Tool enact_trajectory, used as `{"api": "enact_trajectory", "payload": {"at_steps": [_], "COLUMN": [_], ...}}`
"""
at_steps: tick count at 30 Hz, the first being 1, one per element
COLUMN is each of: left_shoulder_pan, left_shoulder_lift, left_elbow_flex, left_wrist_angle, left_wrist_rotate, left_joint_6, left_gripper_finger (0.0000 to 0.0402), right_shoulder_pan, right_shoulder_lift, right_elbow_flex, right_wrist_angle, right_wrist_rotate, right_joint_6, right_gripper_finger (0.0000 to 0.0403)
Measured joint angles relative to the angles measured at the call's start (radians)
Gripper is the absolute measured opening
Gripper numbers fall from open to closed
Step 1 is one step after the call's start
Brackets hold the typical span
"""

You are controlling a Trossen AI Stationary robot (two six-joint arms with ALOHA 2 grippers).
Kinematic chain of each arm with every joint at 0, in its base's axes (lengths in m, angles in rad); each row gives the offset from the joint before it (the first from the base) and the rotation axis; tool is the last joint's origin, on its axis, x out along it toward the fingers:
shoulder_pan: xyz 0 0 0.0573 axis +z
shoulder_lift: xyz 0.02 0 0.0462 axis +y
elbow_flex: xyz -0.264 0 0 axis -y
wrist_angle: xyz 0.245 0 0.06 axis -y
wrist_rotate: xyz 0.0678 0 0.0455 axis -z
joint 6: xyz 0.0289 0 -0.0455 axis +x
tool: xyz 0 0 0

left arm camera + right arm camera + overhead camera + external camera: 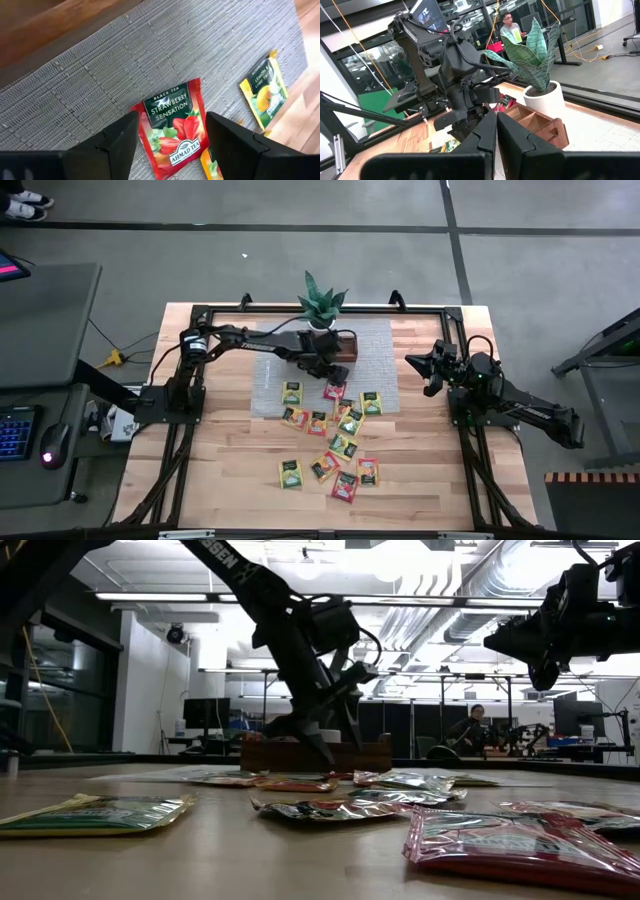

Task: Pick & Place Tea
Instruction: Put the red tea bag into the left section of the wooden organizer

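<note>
Red strawberry tea packet (172, 131) is being straddled on the grey mat (100, 85) by the spread left gripper (171, 142); the right gripper (432, 369), pressed together, is being held aside; the plant (322, 304) and wooden tray (540, 122) are being left just behind.

Black jointed arms (250, 340); white lettering; dark cables.

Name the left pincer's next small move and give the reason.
Probably lower straight down and close. The left pincer hangs open over the red strawberry tea packet on the grey mat, one finger on each side, not yet gripping. The right pincer waits shut at the table's right.
</note>
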Motion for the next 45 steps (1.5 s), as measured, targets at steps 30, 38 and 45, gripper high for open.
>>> {"api": "enact_trajectory", "payload": {"at_steps": [30,38,45], "left_shoulder_pan": [-0.080,-0.081,-0.088], "left_shoulder_lift": [-0.002,-0.002,-0.002], "left_elbow_flex": [0.000,0.001,0.081], "left_wrist_angle": [-0.047,-0.038,-0.075], "left_wrist_rotate": [-0.160,-0.141,-0.141], "left_joint_6": [0.126,0.101,0.190], "left_gripper_finger": [0.0228,0.0276,0.0297], "right_shoulder_pan": [0.000,0.000,0.000], "right_shoulder_lift": [0.000,0.000,0.000], "right_elbow_flex": [0.000,0.000,0.000], "right_wrist_angle": [0.000,0.000,0.000], "right_wrist_rotate": [0.000,0.000,0.000], "right_joint_6": [0.000,0.000,0.000], "right_gripper_finger": [0.0012,0.0012,0.0012]}}
